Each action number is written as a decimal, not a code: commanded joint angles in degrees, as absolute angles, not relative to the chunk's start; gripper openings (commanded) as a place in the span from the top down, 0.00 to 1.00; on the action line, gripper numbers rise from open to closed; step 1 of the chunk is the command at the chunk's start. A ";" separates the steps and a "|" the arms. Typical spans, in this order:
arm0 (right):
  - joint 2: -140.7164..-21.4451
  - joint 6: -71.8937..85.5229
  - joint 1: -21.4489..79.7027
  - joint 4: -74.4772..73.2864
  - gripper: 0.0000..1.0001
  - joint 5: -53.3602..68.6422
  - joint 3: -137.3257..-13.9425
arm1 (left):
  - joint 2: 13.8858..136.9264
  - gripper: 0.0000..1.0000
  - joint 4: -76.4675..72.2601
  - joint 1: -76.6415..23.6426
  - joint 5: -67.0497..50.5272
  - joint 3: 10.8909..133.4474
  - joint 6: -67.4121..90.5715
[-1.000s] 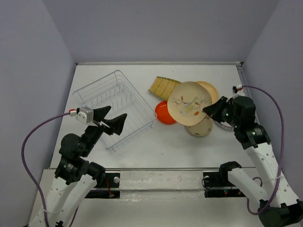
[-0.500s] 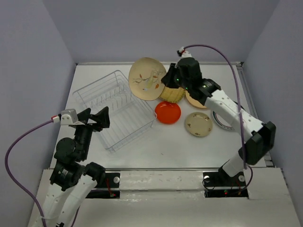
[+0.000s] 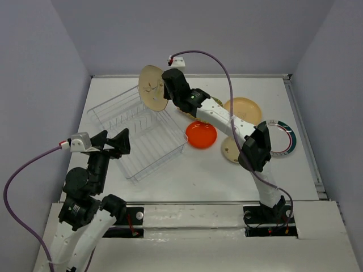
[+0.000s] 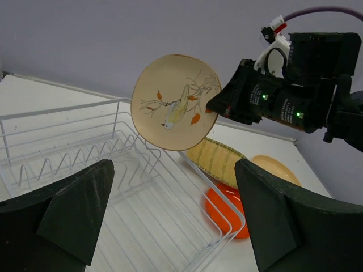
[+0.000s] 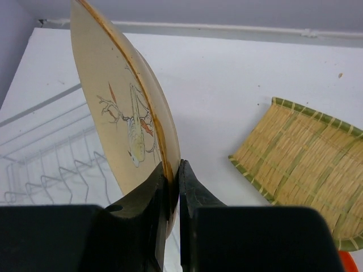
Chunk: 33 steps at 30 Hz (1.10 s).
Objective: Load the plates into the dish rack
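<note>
My right tool [image 5: 173, 170] pinches the rim of the cream round plate with a bird-and-branch design [image 3: 150, 86], holding it on edge. A second ago it hung over the right side of the bench [image 3: 187, 178]; now it is above the far edge of the clear white-wired dish rack [image 3: 113, 106], toward the bench's far-left corner, so slotting looks next. My left tool [image 4: 173, 165] waits spread wide, empty, near the rack.

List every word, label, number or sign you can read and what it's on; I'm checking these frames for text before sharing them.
No readable text anywhere.
The cream plate carries only a painted bird on a branch, no writing.
The right arm's black wrist housing shows green lights but no legible label.
The dish rack bears nothing.
</note>
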<state>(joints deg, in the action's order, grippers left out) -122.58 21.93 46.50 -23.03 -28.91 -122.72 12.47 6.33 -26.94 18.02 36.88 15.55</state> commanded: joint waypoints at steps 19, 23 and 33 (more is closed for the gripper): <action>-133.68 9.32 55.99 -6.07 0.93 -54.66 -134.48 | 10.98 0.01 4.57 -28.04 19.95 38.94 15.03; -134.91 6.86 57.22 -1.76 0.93 -56.33 -132.71 | 11.42 0.01 4.57 -28.04 20.13 38.94 15.12; -137.20 6.77 57.22 2.37 0.77 -56.25 -129.64 | 11.51 0.01 4.57 -27.86 20.57 38.85 15.12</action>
<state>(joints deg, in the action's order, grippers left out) -137.80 6.00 57.06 -9.04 -52.88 -128.95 11.35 6.74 -27.79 19.44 36.91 15.55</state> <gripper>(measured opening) 0.195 0.990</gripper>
